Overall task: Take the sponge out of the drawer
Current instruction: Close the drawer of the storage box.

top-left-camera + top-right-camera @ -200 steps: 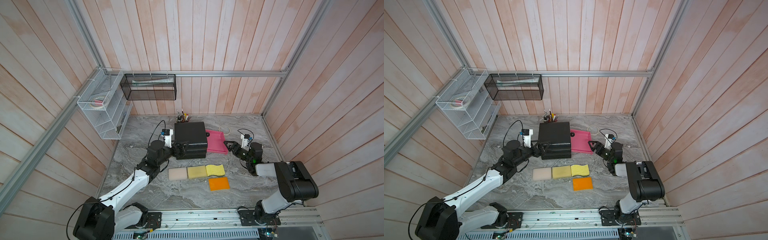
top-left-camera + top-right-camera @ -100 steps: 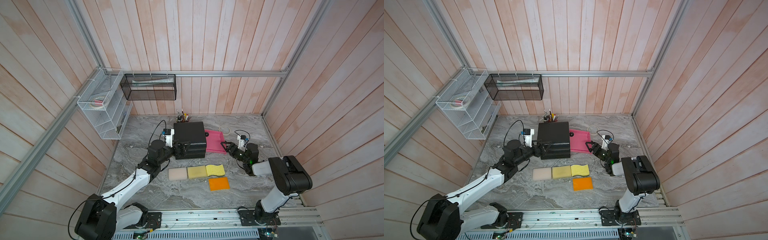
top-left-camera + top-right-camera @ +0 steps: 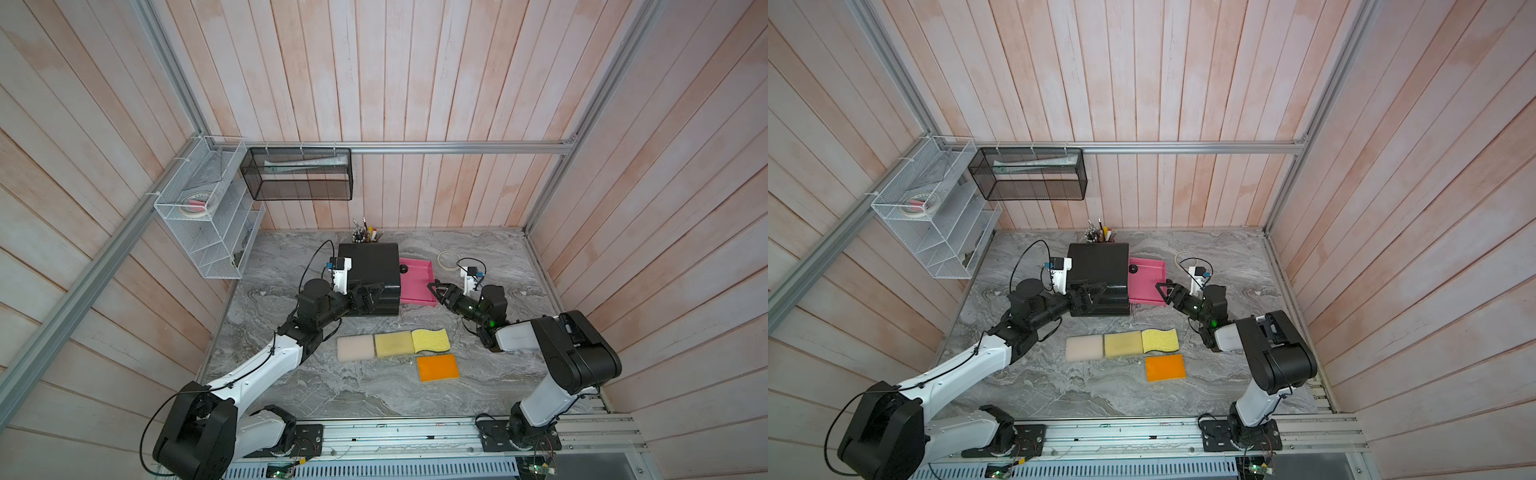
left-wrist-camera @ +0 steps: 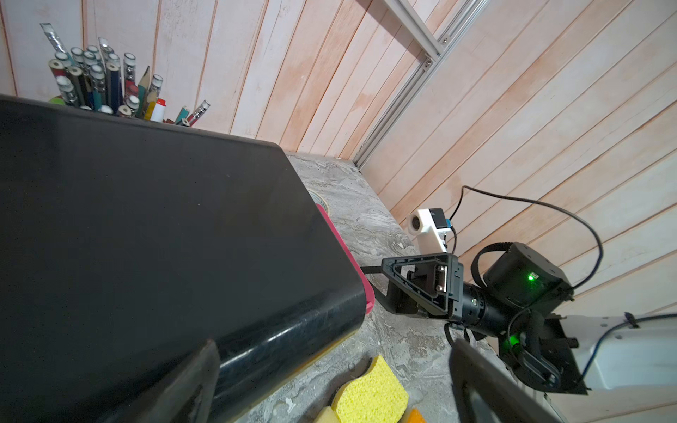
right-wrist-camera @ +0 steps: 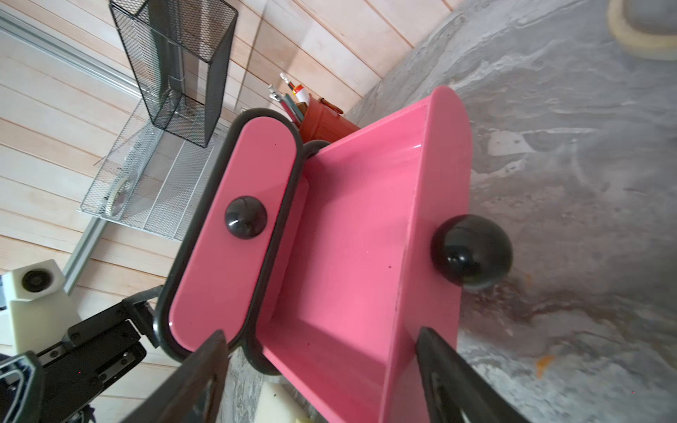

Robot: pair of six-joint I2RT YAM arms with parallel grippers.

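Note:
The black cabinet (image 3: 369, 270) has its lower pink drawer (image 3: 417, 266) pulled out to the right. In the right wrist view the drawer's (image 5: 439, 154) pink inside is bare, with no sponge in it. Its black knob (image 5: 470, 249) sticks out from the front wall. Several sponges lie on the table in front: beige (image 3: 355, 348), pale yellow (image 3: 394, 344), wavy yellow (image 3: 431, 340) and orange (image 3: 438, 368). My right gripper (image 3: 434, 288) is open at the drawer's near front corner, its fingers either side of that end. My left gripper (image 3: 371, 293) is open over the cabinet's near corner.
A cup of pencils (image 3: 365, 235) stands behind the cabinet. A tape roll (image 3: 446, 259) lies beyond the drawer. A white wire shelf (image 3: 208, 216) and a black mesh basket (image 3: 301, 174) hang on the walls. The upper pink drawer (image 5: 234, 256) is shut.
My right gripper has moved left up to the open drawer's near corner, and its jaws have narrowed slightly. The left arm and the sponges have not moved.

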